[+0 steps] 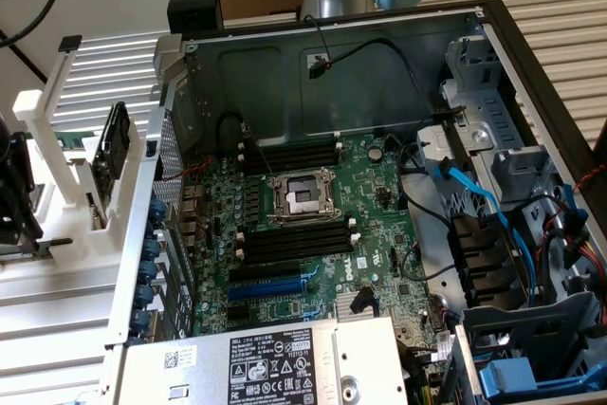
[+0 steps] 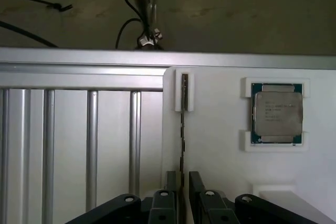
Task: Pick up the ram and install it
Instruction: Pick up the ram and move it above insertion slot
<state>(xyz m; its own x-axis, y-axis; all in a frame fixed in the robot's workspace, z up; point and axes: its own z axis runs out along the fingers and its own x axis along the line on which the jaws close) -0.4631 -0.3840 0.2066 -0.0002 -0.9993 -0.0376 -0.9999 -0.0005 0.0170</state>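
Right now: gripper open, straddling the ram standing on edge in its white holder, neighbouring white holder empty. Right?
No. The neighbouring white holder holds a processor chip, as the wrist view shows. The rest stands: gripper open, straddling the ram standing on edge in its white holder.

ram (image 2: 182, 129) on edge in holder (image 2: 220, 156), hand (image 2: 182, 195) astride it, processor (image 2: 276, 113) beside it

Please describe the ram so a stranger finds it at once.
On the white holder plate beside the metal slats, the ram stands on edge: a thin dark strip from a white clip to the gripper. Unlike the square processor, it is long and narrow.
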